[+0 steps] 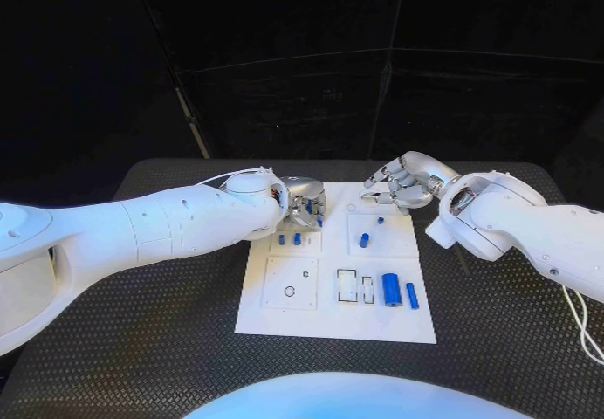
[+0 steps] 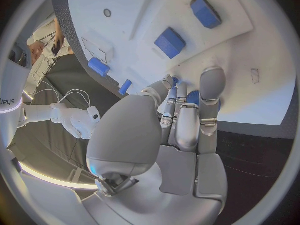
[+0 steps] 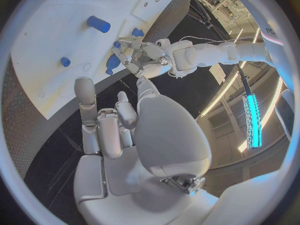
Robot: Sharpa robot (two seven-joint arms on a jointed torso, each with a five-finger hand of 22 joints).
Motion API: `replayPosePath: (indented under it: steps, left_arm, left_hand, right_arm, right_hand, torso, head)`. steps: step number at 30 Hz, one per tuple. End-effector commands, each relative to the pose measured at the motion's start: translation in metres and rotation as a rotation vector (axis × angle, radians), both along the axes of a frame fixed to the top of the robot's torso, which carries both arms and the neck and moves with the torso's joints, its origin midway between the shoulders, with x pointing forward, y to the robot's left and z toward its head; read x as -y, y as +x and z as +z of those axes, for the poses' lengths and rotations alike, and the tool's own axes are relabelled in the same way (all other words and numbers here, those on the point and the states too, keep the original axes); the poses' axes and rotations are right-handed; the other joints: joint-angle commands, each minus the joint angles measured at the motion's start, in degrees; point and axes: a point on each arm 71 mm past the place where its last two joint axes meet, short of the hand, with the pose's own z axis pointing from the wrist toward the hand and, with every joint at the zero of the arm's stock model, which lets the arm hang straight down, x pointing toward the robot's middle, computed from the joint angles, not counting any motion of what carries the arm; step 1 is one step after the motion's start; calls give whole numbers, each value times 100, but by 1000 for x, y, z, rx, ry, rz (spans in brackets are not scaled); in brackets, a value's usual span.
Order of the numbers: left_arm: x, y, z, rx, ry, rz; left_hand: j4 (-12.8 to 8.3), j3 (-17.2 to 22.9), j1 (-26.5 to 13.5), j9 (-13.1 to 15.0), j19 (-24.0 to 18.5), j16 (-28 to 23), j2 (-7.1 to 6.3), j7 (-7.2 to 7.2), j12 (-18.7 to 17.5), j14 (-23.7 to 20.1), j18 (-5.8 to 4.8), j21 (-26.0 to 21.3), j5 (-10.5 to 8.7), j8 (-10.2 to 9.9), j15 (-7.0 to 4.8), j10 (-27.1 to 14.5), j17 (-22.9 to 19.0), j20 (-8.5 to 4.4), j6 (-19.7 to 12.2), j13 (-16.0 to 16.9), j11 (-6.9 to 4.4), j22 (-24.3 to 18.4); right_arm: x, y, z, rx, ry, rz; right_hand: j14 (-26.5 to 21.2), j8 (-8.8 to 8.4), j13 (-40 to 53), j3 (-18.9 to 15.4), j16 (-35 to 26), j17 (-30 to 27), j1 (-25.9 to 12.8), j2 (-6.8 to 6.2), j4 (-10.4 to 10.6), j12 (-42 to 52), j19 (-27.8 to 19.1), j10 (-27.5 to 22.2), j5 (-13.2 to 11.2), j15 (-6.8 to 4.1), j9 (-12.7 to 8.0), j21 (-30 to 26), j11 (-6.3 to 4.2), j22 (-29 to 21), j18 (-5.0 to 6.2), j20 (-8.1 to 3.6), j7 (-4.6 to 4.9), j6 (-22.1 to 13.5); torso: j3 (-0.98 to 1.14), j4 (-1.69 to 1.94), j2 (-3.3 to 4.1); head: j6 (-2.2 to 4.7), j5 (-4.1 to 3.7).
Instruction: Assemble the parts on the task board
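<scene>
Desk under me is black and ribbed, and the white task board lies in its middle. Going left to right: my left arm reaches in over the desk's near-left side, and my left hand hangs over the far-left corner of the board. In my left wrist view that hand has its fingers curled down toward the board, their tips around a small blue part that shows between them; I cannot tell whether they truly hold it or only touch it.

Just below my left hand in the head view, two small blue parts stand in the board. Nearer to me on the board sit a square outline with a small ring in it and narrow rectangular slots. Right of those slots lie a thick blue cylinder and, just beside it, a thinner blue rod, apart from each other. Farther away, mid-board, a small blue peg stands, with a tinier blue piece beyond it.

My right hand hovers at the board's far-right corner, above it. In my right wrist view the hand has its fingers loosely bent and apart, with nothing in them.
</scene>
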Motion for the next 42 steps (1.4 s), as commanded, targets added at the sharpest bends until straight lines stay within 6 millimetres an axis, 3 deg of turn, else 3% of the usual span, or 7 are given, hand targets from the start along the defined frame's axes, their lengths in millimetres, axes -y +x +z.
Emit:
replayPosePath:
  steps: [1,22,42]
  left_arm:
    - [0,-3,-5,-28,27,-7]
    - [-16,-13,10,48,-132,16]
    - [-66,-22,16,30,-175,126]
  left_hand:
    - [-17,69,-37,-8,30,32,7,5,-51,143,-79,49,8,-39,-24,80,-21,-6,62,0,3,42]
    - [-85,390,-130,-15,70,83,-83,101,-344,133,-147,436,10,-213,16,273,-94,16,184,1,52,471]
    - [-118,499,-145,-11,90,104,-109,96,-415,131,-169,593,9,-258,12,352,-117,17,238,8,45,641]
  right_arm:
    - [-2,0,1,2,5,13]
    - [-2,1,1,3,5,15]
    - [1,1,0,3,3,11]
  right_hand:
    - [254,24,5,-17,-31,5,-53,-14,6,-5,2,-19,25,-32,-6,-31,-16,-9,66,-18,-7,11]
    - [255,32,10,-18,-31,7,-59,-5,7,1,6,-14,27,-33,-4,-31,-18,-5,65,-18,-9,18]
    - [256,36,9,-18,-32,7,-60,0,6,2,5,-14,30,-33,-4,-34,-19,-9,65,-18,-10,22]
  torso:
    - [3,2,-1]
    - [-5,14,-7]
    - [0,-2,0]
  head:
    - [-8,8]
    - [42,33]
    - [51,64]
